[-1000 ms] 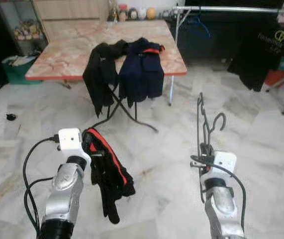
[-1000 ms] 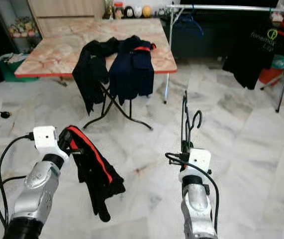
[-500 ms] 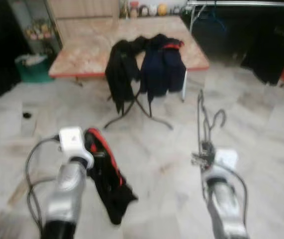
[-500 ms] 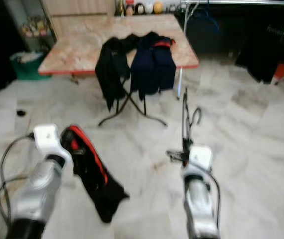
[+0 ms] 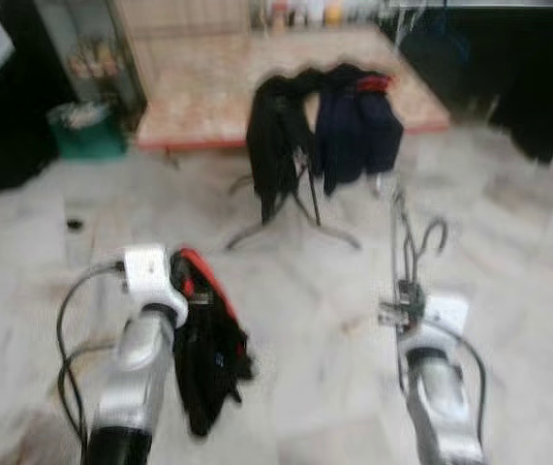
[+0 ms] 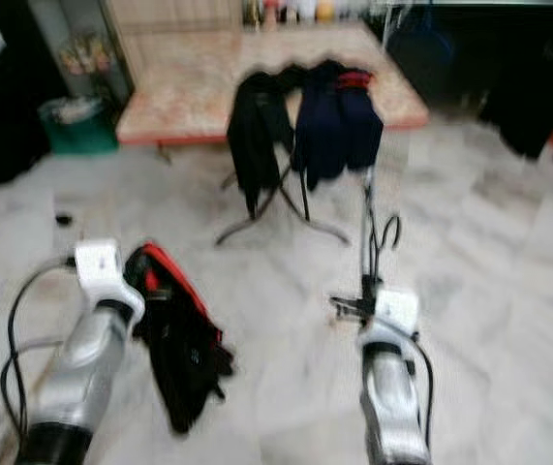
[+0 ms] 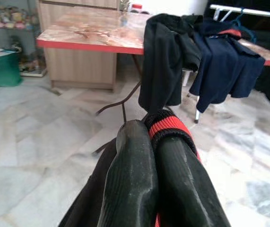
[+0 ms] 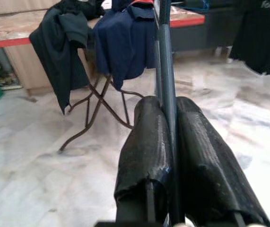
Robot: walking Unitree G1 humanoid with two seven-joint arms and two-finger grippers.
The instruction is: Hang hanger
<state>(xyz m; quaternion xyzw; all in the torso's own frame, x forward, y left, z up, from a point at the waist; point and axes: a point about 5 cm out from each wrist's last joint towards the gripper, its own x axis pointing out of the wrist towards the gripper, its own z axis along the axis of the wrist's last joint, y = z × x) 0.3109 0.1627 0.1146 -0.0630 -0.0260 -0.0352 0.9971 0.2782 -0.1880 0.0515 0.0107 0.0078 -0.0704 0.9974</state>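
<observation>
You're looking at a room with a pale marbled tile floor (image 7: 40, 142), glossy enough to catch some light. Straight ahead there's a big table (image 7: 92, 33) with a pinkish marble-pattern top and a red edge, wooden cabinet behind it. The table has dark metal crossed legs, a black garment (image 7: 165, 61) and a navy one (image 7: 224, 61) draped over its front edge. Off to your left sits a green bin (image 7: 2, 68) beside a dark shelf unit (image 5: 102, 58) with small stuff on it. Some little jars line the far end of the table, too blurry to name. On the right, a clothes rail (image 7: 248, 10) with dark clothing (image 8: 257, 28) hanging below it.
</observation>
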